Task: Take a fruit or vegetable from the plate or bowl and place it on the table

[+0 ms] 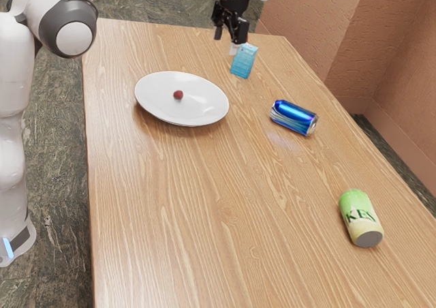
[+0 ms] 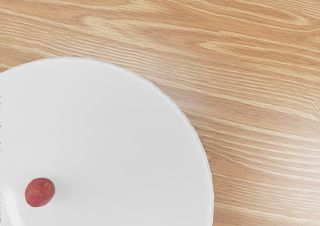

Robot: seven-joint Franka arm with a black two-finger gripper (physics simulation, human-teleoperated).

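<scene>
And here, on the wide white plate, a single small red fruit is presented, well inside the rim. Its skin is coloured a dull, rosy red, mottled with faint yellowish-brown flecks, and a roundish, slightly uneven outline is shown in the wrist view. A soft shadow is cast beside it on the glossy white surface. The plate itself is set on the wood-grained counter, toward the far part and the exterior view's left. Up above, the tool is held clear of the fruit, its two black fingers parted, with nothing gripped between them; in the exterior view it is seen to the right of the plate, above a light blue carton in the picture. Farther to the exterior view's right, a shiny blue can is found lying on its side, its silver end turned toward the right. And at the near right, a green and pale yellow can is seen, also laid on its side, dark letters printed across it and its grey end turned toward the near side.
</scene>
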